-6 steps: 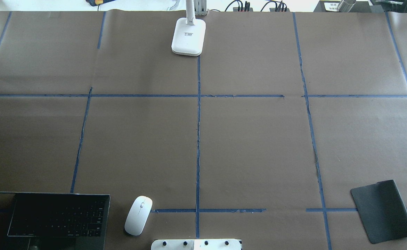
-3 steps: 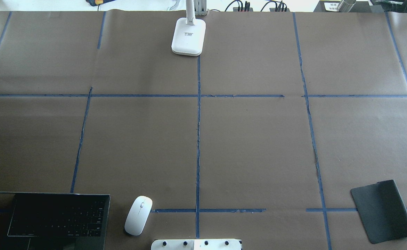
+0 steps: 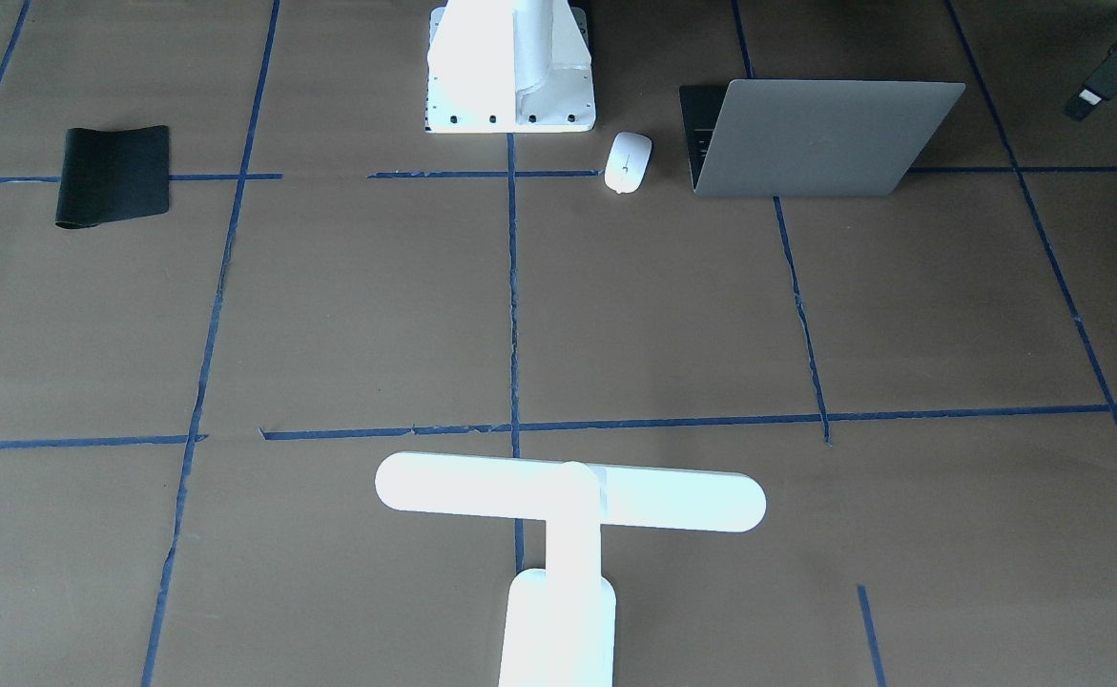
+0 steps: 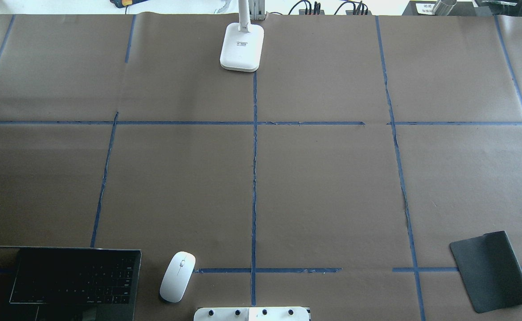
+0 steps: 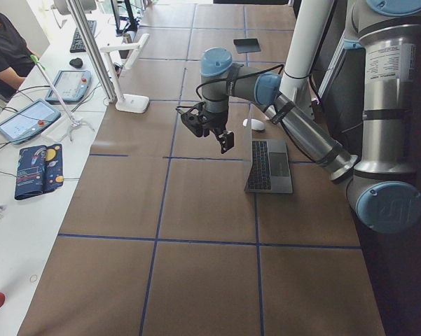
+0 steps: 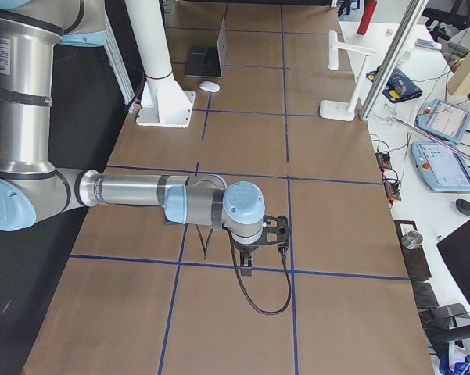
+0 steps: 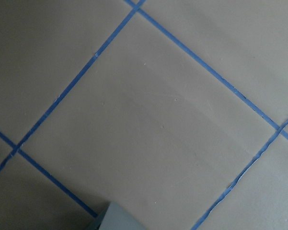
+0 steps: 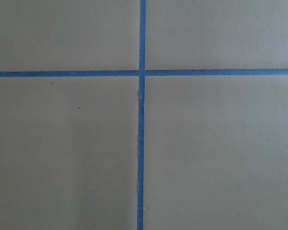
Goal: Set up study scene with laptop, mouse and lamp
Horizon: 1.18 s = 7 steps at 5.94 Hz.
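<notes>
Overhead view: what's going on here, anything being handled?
Nothing is held. The laptop sits open at the robot's near left with the mouse beside it, not touching. The lamp stands at the far edge of the table, and a black mat lies near right. The left gripper hangs in the air near the laptop, the right gripper over bare table. Both are open.
</notes>
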Tool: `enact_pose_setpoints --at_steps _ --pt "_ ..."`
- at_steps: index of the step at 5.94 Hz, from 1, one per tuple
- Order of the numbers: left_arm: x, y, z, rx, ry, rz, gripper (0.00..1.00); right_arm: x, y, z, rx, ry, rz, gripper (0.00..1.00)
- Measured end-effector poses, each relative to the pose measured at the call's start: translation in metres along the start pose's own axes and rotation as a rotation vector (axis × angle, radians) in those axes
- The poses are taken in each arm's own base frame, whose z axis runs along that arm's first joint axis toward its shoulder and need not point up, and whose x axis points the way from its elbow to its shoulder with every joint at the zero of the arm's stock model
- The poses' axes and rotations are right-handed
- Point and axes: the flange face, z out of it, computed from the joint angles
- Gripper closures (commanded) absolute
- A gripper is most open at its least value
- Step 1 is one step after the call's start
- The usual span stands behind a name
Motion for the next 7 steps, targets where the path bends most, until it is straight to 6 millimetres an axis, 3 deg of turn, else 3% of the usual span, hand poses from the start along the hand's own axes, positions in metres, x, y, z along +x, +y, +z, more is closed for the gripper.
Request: enact_pose_setpoints --at_steps 2,4,7 --pt "0.002 0.052 0.003 0.019 -0.03 -0.192 0.0 -0.001 0.002 0.001 -0.002 -0.027 0.004 0.0" --pt "0.021 0.102 0.039 0.084 -0.091 -0.364 0.0 -0.001 0.005 0.004 -0.005 -0.055 0.011 0.0" --pt "0.042 0.153 0.079 0.18 -0.095 -0.527 0.0 -0.002 0.005 0.004 -0.004 -0.059 0.011 0.0"
